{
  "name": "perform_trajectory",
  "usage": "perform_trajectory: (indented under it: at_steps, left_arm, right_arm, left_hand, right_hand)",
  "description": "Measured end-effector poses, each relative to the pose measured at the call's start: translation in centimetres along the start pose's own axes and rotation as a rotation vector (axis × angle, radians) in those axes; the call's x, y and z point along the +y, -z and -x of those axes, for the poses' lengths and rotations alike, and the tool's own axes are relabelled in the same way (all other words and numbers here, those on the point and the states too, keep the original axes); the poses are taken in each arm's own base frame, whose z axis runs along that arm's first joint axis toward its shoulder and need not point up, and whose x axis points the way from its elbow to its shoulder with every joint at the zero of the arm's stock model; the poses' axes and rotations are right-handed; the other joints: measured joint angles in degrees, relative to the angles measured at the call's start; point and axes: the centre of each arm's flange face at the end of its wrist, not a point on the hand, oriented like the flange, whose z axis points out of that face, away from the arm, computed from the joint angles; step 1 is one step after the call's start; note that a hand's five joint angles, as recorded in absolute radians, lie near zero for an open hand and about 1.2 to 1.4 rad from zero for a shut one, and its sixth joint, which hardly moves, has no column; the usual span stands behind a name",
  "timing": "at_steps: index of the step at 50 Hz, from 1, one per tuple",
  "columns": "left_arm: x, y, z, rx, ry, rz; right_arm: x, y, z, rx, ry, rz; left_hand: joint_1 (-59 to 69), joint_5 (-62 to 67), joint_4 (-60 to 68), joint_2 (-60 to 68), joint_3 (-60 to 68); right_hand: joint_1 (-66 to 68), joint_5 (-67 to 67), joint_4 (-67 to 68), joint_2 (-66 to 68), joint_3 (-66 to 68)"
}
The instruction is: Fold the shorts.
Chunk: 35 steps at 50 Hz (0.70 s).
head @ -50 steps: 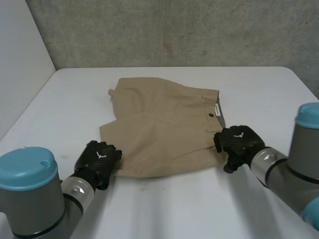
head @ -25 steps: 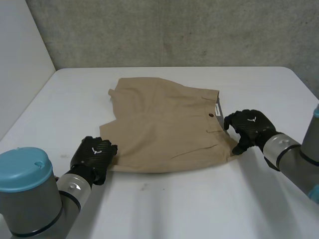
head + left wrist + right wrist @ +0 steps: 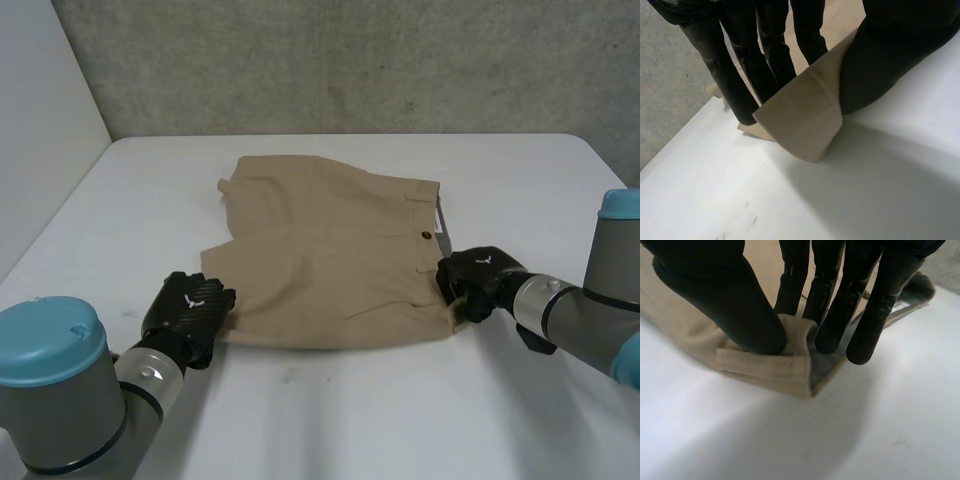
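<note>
Khaki shorts (image 3: 330, 260) are spread flat on the white surface (image 3: 330, 420) at the middle of the head view. Their long axis runs from frame left to frame right, with the leg hems at the left and the waistband at the right.

The left hand (image 3: 188, 308) is set at the lower-left corner of the cloth. In its wrist view the hem corner (image 3: 802, 125) is pinched between thumb and fingers and raised slightly off the surface. The right hand (image 3: 472, 283) is set at the lower-right corner, where the waistband corner (image 3: 770, 365) is clamped between thumb and fingers.

Both held corners lie on the edge nearest the robot, so the far edge lies straight ahead of each hand. A fold across the short axis is judged likely.

Compared with half a second earlier, the right hand has been brought in from beside the waistband and closed on it. The left hand is seen much as it was.
</note>
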Motion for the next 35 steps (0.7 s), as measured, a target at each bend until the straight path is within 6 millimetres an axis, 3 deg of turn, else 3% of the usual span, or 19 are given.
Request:
perform_trajectory:
  at_steps: [7, 8, 13, 23, 35]
  left_arm:
    - [0.0, 0.0, 0.0, -0.001, 0.000, 0.002]
    - [0.0, 0.0, 0.1, -0.004, 0.001, 0.002]
    - [0.1, -0.1, 0.5, -0.017, 0.005, 0.007]
    - [0.4, -0.6, 2.1, -0.059, 0.019, 0.026]
    - [0.8, -1.0, 2.9, -0.076, 0.026, 0.045]
  right_arm:
    - [0.1, 1.2, 0.5, -0.027, -0.024, 0.049]
    - [-0.1, 2.2, 0.7, -0.028, -0.027, 0.055]
    - [-0.5, 3.8, 1.2, -0.018, -0.016, 0.035]
    - [-0.1, 6.6, 2.5, 0.010, 0.039, -0.007]
    - [1.0, 6.6, 2.5, 0.057, 0.067, -0.028]
  left_hand:
    - [-11.36, -11.08, -11.37, -11.27, -11.15]
    - [-17.79, -18.53, -18.77, -18.70, -18.36]
    - [-24.17, -25.53, -25.67, -25.29, -25.10]
    - [-25.31, -27.39, -27.15, -26.95, -26.74]
    - [-22.53, -24.24, -24.03, -23.57, -23.99]
  right_hand:
    - [0.56, 3.32, 2.48, 1.38, 2.26]
    - [0.56, 3.39, 2.48, 1.38, 2.26]
    - [0.56, 3.39, 2.48, 1.38, 2.26]
    - [0.56, 3.39, 2.48, 1.38, 2.26]
    - [0.80, 3.39, 2.48, 1.38, 2.26]
